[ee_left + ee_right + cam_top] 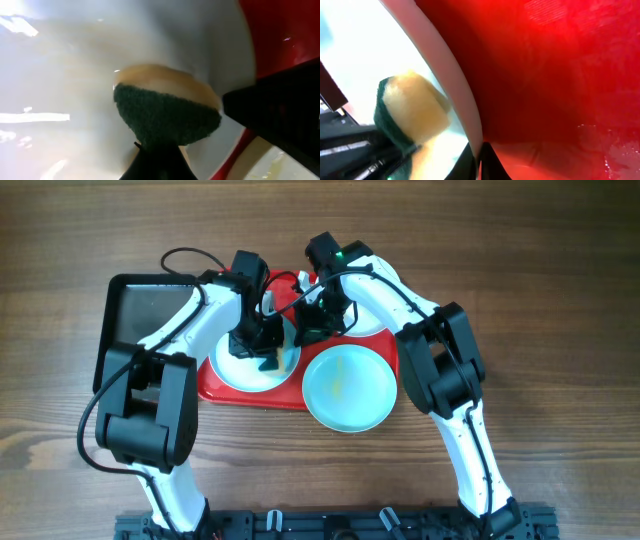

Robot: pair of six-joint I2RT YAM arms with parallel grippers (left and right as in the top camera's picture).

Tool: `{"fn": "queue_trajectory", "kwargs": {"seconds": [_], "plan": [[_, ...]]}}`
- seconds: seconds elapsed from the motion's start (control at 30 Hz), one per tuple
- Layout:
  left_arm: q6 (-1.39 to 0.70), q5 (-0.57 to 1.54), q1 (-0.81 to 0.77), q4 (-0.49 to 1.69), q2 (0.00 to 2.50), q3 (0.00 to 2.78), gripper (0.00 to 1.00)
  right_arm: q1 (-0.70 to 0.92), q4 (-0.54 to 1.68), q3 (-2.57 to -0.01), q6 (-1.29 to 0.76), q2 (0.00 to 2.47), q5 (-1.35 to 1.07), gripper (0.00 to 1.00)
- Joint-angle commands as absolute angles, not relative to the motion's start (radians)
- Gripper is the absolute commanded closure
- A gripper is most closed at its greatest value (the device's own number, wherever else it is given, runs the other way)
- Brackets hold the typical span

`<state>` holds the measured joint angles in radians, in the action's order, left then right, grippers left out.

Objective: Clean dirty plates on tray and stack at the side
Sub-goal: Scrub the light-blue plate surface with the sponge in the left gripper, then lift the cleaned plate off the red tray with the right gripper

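The red tray (250, 397) holds a white plate (235, 370) on its left side. My left gripper (262, 340) is shut on a yellow sponge with a green scouring face (165, 112) and presses it on the white plate (65, 75). My right gripper (305, 330) is shut on this plate's right rim (455, 90), one finger on each side (481, 155). A pale turquoise plate (350, 388) lies at the tray's front right, overhanging its edge. A third pale plate (372, 320) at the back right is mostly hidden under my right arm.
A smaller black tray (140, 310) sits at the back left, touching the red tray's left end. Bare wooden table (560, 300) lies to the right and in front. Both grippers meet near the tray's middle.
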<state>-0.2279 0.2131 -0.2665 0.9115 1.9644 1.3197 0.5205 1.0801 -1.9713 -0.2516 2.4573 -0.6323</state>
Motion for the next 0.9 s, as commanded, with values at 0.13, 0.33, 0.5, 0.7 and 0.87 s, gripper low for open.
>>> {"fn": "queue_trajectory", "kwargs": {"seconds": [0.13,0.33,0.5,0.7,0.87], "plan": [[-0.466,-0.424,-0.271,0.936,1.979,1.326,0.96,0.519,1.090,-1.966,-0.210,2.484,-0.645,0.96],[-0.592,-0.517,-0.270,0.898,1.979,1.344,0.96,0.519,1.099,-1.966,-0.212,2.484,-0.595,0.96],[-0.579,-0.196,-0.201,0.970,1.978,1.502,0.96,0.519,1.108,-1.966,-0.210,2.484,-0.563,0.96],[-0.461,0.056,-0.090,1.109,1.978,1.668,0.96,0.519,1.104,-1.966,-0.210,2.484,-0.558,0.91],[-0.414,0.056,-0.041,1.172,1.966,1.721,0.96,0.520,1.105,-1.966,-0.212,2.484,-0.558,0.50]]}}
